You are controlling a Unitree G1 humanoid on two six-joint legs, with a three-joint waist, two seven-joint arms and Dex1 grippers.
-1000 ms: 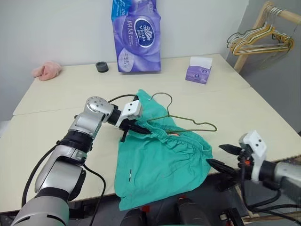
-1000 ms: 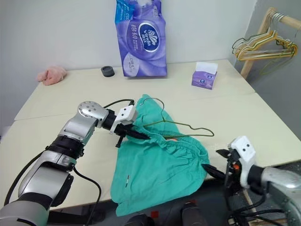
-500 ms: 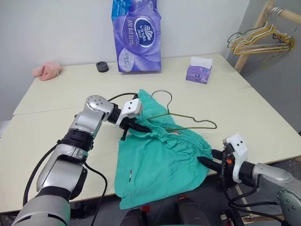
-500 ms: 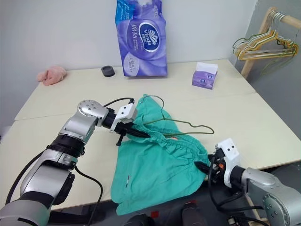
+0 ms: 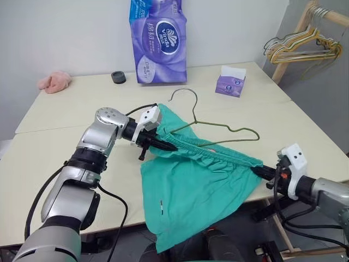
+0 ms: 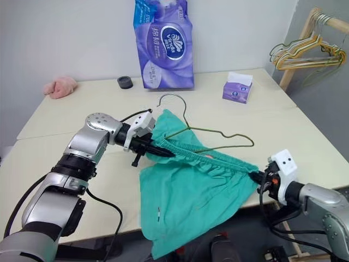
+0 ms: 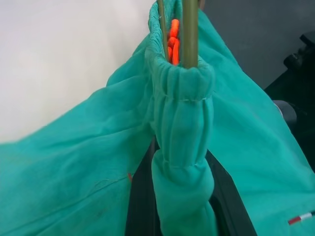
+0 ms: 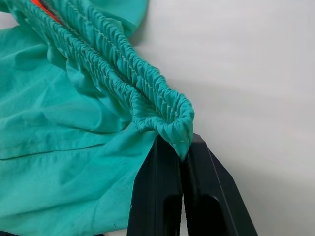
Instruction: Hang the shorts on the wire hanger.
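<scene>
While the left gripper (image 5: 163, 145) clamps one end of the waistband and the right gripper (image 5: 260, 171) pinches the other, the shorts (image 5: 199, 185) are stretched over the table's (image 5: 65, 158) near edge, legs drooping below it. The wire hanger (image 5: 218, 126) pokes into the waistband but isn't seated, so hanging seems roughly half done. The teal cloth looks soft, its elastic gathered and taut.
</scene>
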